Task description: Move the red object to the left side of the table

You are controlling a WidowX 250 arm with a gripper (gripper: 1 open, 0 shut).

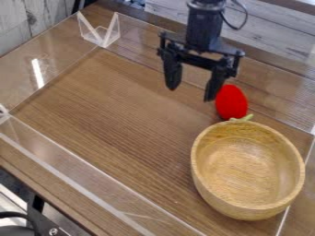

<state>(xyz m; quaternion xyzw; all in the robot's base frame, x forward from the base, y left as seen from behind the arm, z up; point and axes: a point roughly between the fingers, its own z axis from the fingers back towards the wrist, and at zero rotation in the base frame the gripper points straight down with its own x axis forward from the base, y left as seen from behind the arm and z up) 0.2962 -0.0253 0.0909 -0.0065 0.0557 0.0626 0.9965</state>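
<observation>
The red object point(230, 101) is a small egg-shaped toy fruit lying on the table point(110, 120), right of centre, just above the wooden bowl's rim. My gripper point(192, 87) hangs pointing down just to its left, open, with nothing between its black fingers. The right fingertip point(212, 94) is close beside the fruit's left side; I cannot tell if it touches.
A large round light-wood bowl point(248, 168) sits at the front right. Low clear acrylic walls point(62, 157) edge the tabletop. A clear folded stand point(99, 30) is at the back left corner.
</observation>
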